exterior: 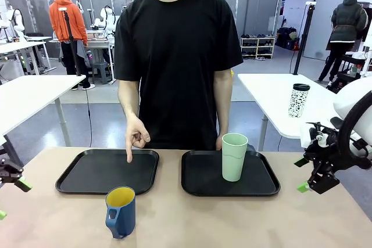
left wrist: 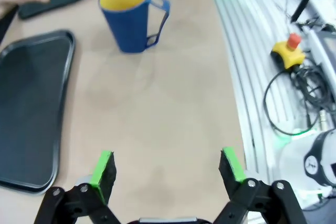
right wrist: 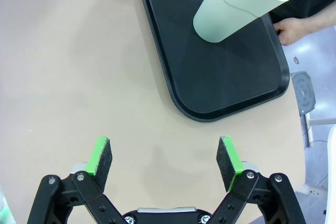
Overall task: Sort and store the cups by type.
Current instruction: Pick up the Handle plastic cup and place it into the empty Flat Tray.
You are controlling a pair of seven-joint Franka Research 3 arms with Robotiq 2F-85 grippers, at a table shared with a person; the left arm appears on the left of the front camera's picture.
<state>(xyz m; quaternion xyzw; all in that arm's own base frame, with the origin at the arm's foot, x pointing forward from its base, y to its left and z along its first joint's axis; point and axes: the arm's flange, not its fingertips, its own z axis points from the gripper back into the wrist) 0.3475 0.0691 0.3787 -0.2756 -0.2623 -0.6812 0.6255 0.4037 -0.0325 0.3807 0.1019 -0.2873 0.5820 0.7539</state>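
Observation:
The dark-blue mug [exterior: 121, 211] with a yellow inside stands on the tan table near its front edge, in front of the left black tray [exterior: 87, 178]. The tall mint-green tumbler [exterior: 234, 156] stands upright on the right black tray [exterior: 203, 181]. A person's hand [exterior: 136, 137] points a finger down at the left tray. My left gripper [exterior: 11, 200] hangs open at the table's left edge; its wrist view has the mug [left wrist: 131, 17] ahead of the empty gripper [left wrist: 168, 169]. My right gripper [exterior: 301, 175] is open at the right edge, short of the tumbler [right wrist: 239, 3] and its tray [right wrist: 220, 82].
A white black-patterned tumbler [exterior: 299, 100] with a black lid stands on a white table behind. The person's other hand [right wrist: 299, 27] rests at the right tray's far rim. Beyond the table's edge lie cables and a yellow stop button [left wrist: 289, 51].

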